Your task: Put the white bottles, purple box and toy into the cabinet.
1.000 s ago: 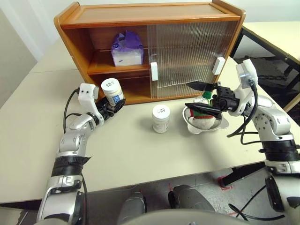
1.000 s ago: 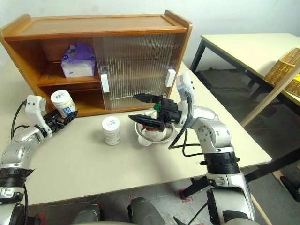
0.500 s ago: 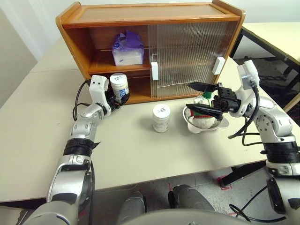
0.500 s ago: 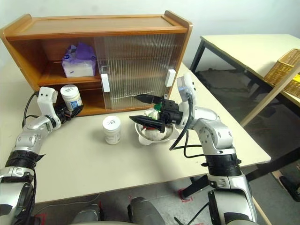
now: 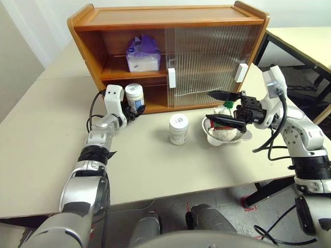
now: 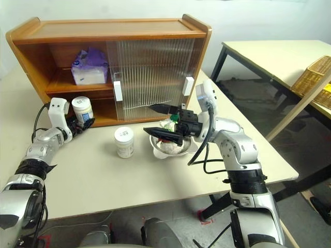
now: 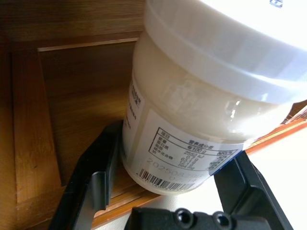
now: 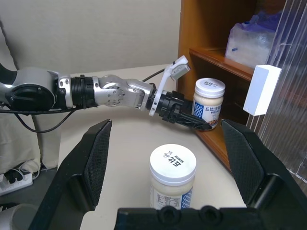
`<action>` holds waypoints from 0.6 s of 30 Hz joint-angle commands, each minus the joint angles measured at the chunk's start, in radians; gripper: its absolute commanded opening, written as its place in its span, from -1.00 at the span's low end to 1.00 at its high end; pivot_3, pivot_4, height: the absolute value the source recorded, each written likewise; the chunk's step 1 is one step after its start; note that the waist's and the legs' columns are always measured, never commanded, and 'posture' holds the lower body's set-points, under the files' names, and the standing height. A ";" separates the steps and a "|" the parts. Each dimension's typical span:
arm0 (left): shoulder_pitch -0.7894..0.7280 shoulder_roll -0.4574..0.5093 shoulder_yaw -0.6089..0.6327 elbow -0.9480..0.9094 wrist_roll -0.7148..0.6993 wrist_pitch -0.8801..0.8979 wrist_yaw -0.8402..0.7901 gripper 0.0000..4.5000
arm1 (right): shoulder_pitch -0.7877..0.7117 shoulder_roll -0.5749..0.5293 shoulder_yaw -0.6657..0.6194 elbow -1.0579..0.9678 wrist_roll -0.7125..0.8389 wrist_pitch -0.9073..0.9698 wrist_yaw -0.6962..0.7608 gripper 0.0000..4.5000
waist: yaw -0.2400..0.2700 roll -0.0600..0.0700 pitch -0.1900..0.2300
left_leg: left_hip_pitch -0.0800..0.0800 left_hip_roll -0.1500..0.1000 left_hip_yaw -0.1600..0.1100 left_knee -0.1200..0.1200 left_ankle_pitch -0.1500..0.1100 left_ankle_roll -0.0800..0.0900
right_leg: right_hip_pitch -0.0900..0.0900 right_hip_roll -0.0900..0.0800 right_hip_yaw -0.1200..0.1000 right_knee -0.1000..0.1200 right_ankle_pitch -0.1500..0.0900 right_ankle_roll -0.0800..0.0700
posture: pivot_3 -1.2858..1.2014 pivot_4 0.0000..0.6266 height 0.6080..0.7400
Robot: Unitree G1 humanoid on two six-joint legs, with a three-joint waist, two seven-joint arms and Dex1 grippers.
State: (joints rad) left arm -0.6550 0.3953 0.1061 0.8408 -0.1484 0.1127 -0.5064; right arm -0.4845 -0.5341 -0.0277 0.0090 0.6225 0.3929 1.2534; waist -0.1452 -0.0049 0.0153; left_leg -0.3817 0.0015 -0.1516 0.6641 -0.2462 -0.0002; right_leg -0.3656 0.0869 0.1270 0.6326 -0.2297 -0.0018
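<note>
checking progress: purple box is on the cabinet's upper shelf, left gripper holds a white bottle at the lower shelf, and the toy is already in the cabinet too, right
Not quite. The toy is not in the cabinet; it sits in the metal bowl on the table, as the left eye view shows. The purple box is on the upper shelf, and the left gripper holds a white bottle at the lower shelf.

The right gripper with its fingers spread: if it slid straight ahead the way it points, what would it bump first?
Probably the white bottle standing on the table: the open right gripper points at it. It may sit high enough to skim over the lid, though; depth is unclear.
</note>
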 commanded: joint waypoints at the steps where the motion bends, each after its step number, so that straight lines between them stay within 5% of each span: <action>1: -0.052 0.000 0.006 0.034 0.012 -0.029 0.013 0.42 | -0.007 -0.007 -0.008 -0.003 0.009 0.005 0.005 1.00 | 0.000 0.000 0.000 | 0.000 0.000 0.000 0.000 0.000 0.000 | 0.000 0.000 0.000 0.000 0.000 0.000 | -0.15 -0.96 1.00; 18: -0.049 -0.048 -0.012 0.035 0.040 -0.060 0.053 0.42 | 0.000 0.002 -0.007 -0.008 0.010 0.003 -0.006 1.00 | 0.011 -0.001 0.000 | -0.001 -0.008 0.001 0.000 0.002 -0.001 | 0.001 -0.002 -0.002 0.000 -0.001 0.000 | -0.14 -0.95 1.00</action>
State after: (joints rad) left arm -0.6984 0.3564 0.1038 0.9057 -0.1185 0.0659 -0.4539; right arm -0.4836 -0.5325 -0.0278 0.0076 0.6250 0.3931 1.2498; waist -0.1344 -0.0055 0.0157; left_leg -0.3832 -0.0076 -0.1509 0.6638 -0.2445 -0.0011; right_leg -0.3650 0.0848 0.1251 0.6321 -0.2307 -0.0009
